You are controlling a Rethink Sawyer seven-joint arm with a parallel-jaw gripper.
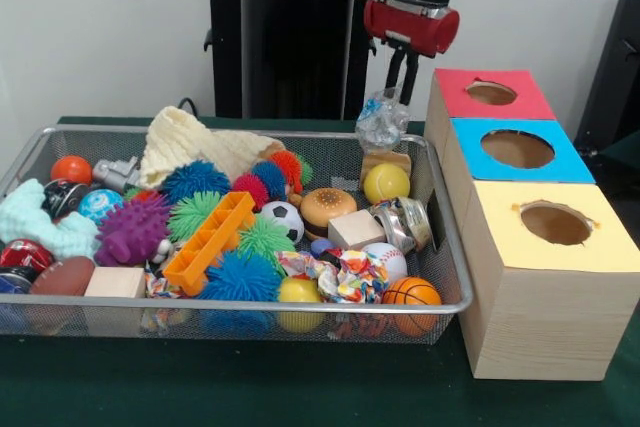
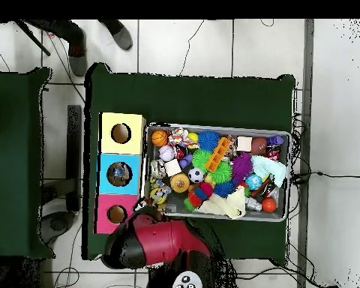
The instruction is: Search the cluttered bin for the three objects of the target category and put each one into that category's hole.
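One wire bin [image 1: 448, 277] full of toys. Three boxes with holes: one red [image 1: 455, 92], one blue [image 1: 480, 157], one yellow [image 1: 610, 247]. Three wooden blocks [image 1: 115, 282].

A person's two shoes [image 2: 97, 39] show at the upper left, standing on the tiled floor [image 2: 213, 45].

Black arm segment, red wrist collar, thin black claw [image 1: 402, 82]
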